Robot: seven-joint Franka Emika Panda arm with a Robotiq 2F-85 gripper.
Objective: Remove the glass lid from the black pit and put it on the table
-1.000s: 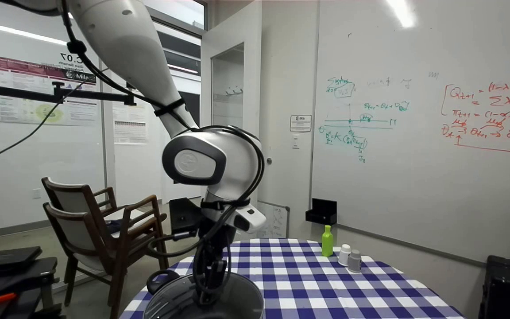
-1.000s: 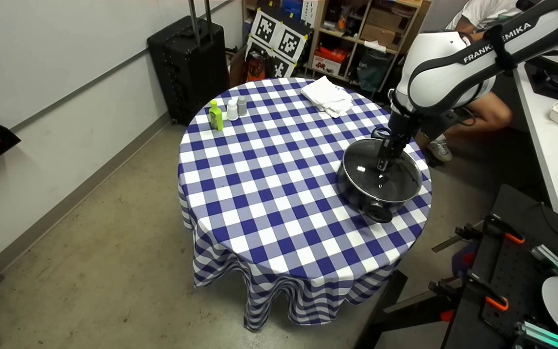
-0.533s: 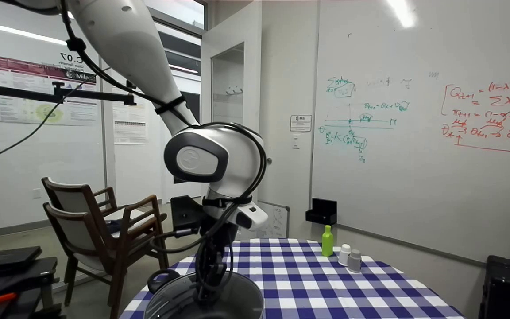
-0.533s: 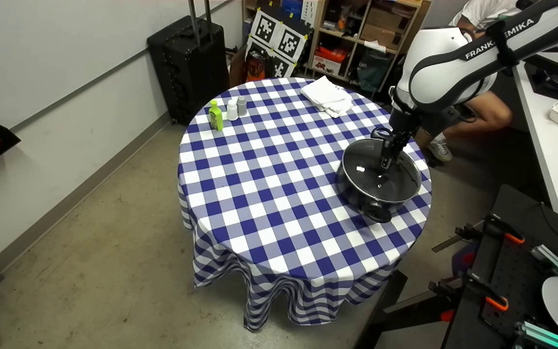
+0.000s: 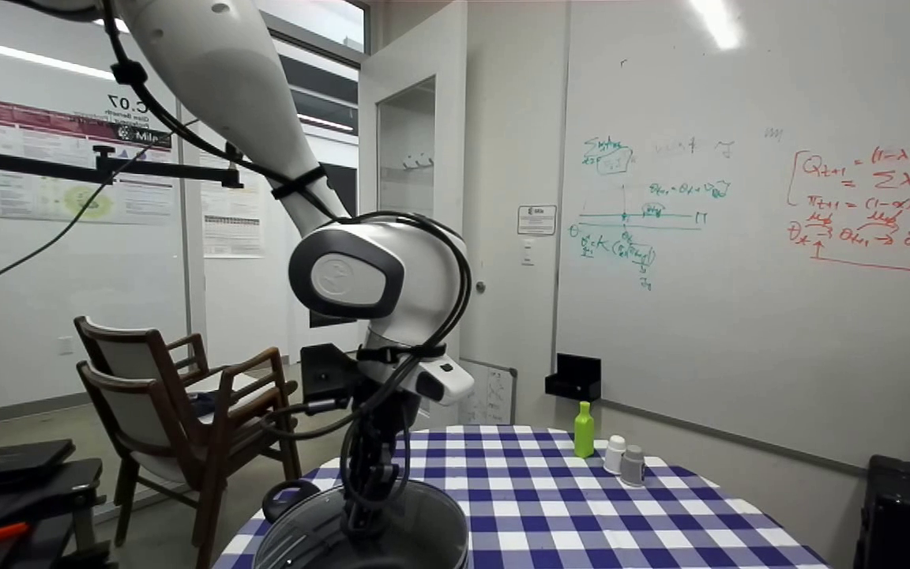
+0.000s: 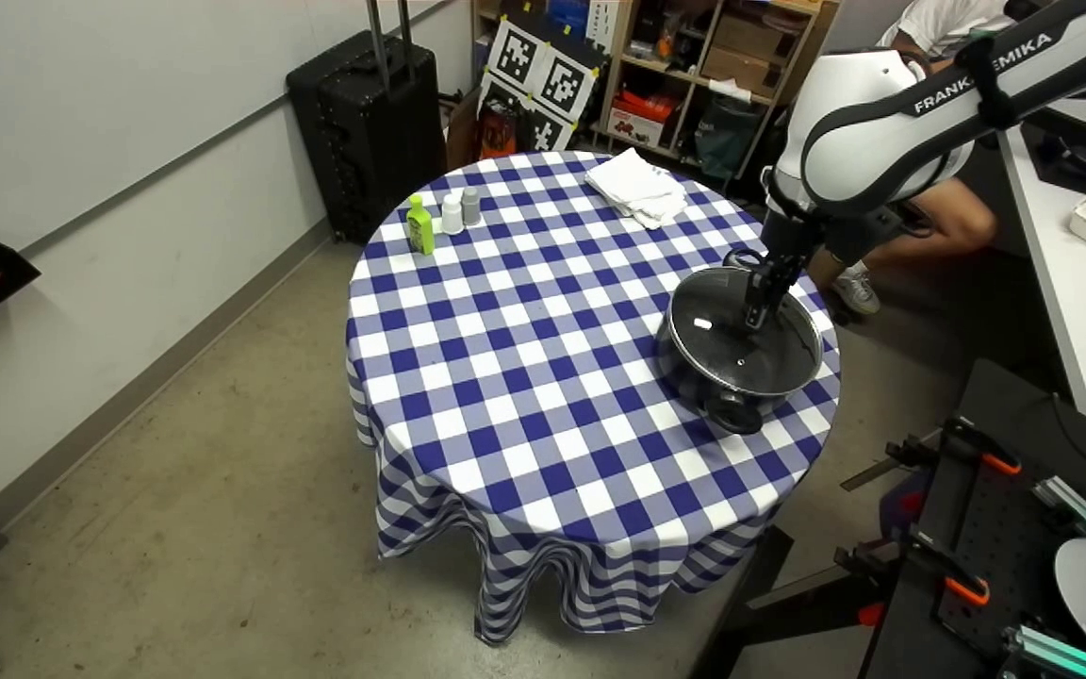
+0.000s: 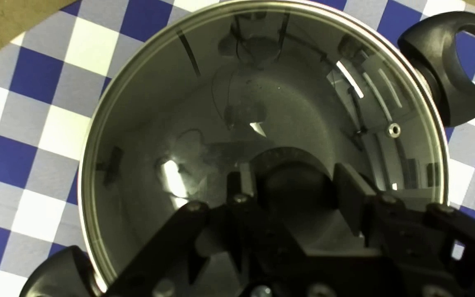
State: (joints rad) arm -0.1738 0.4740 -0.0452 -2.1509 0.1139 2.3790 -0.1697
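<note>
One lid (image 7: 262,109), clear glass, covers the full mouth of the pot (image 6: 680,375); whether it is seated or slightly raised cannot be determined. Its black knob (image 7: 297,175) fills the gap in the gripper (image 7: 294,185), whose fingers are closed on it, one to each side. Reflections are noted across the glass; a small metal vent (image 7: 394,130) is located near the rim. Two black handles (image 7: 460,70) project from opposite sides of the pot.

The pot stands near the edge of the table (image 6: 534,377), which bears a blue-and-white checked cloth. Well apart from the pot, a green bottle (image 6: 420,228) stands upright, with a white shaker (image 6: 452,215) and a grey shaker (image 6: 471,207) just beside it. A folded napkin (image 6: 637,191) lies near the edge.

Beyond the table, a black case (image 6: 369,141) stands near the wall. Two wooden armchairs (image 5: 131,407) appear in an exterior view.
</note>
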